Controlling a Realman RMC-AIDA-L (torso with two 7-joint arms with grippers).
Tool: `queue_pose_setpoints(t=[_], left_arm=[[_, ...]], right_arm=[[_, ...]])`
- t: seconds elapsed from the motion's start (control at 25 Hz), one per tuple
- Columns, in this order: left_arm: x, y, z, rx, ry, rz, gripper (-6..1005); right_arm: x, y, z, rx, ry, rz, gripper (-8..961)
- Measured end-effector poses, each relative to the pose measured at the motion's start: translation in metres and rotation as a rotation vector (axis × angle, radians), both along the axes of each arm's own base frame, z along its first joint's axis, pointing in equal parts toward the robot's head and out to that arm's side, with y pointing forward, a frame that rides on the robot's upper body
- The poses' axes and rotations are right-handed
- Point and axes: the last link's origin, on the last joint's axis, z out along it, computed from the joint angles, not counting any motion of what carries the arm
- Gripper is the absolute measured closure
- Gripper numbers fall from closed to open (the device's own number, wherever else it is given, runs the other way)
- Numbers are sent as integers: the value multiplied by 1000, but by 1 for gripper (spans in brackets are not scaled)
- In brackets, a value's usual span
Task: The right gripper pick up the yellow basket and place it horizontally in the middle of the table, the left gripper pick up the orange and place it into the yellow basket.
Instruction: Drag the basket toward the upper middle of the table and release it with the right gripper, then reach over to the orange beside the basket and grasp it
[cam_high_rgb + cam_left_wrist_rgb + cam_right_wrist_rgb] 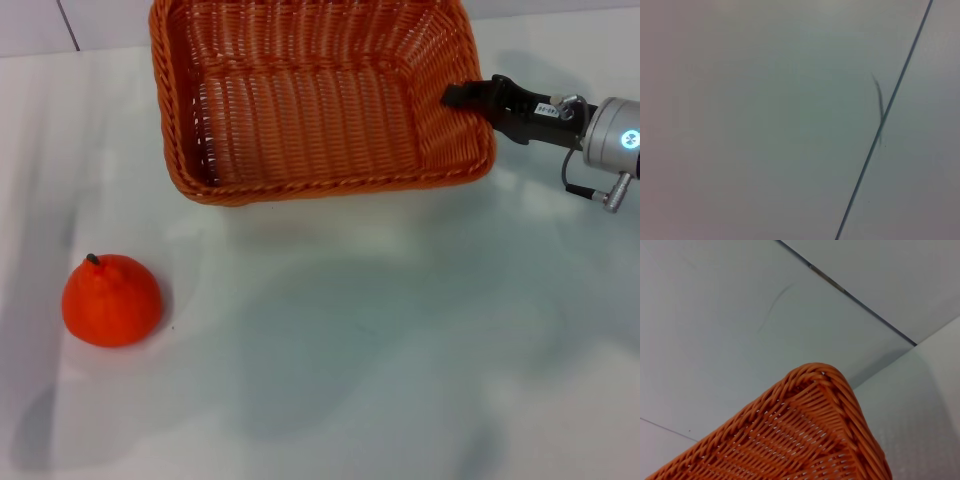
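Observation:
The basket (300, 120), a large orange-brown woven one, is at the far middle of the table (380, 350), open side up, its long side running left to right. My right gripper (462, 98) reaches in from the right and is shut on the basket's right rim, one black finger showing on the inner side. The right wrist view shows a rounded corner of the basket (810, 440) close up. The orange (111, 300) sits on the table at the near left, stem up, well apart from the basket. My left gripper is out of view.
A shadow lies on the table below the basket's near wall. The left wrist view shows only a pale surface crossed by a thin dark seam (880, 130). Pale wall panels (740, 315) stand behind the basket.

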Motion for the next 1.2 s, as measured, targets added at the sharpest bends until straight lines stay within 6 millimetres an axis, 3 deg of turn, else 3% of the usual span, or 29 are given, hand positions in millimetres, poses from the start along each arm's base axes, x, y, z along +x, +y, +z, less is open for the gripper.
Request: queue_pose_setpoints(t=[0.2,0.8,1.08,1.2], left_arm=[[-1,-1,-1,-2,-1,4,420],[-3,-5,-2,-10,2,3,421],[1,-17,6,-59,32,-134,412],[1,-27,16,-120,58,-239,401]], right_arm=[[0,-1,-3,-8,7,-4,740],[2,-9,-2,0,64,-8,568],[4,-23,28,85,168,70,457],[6,-28,44,141,190,98,346]])
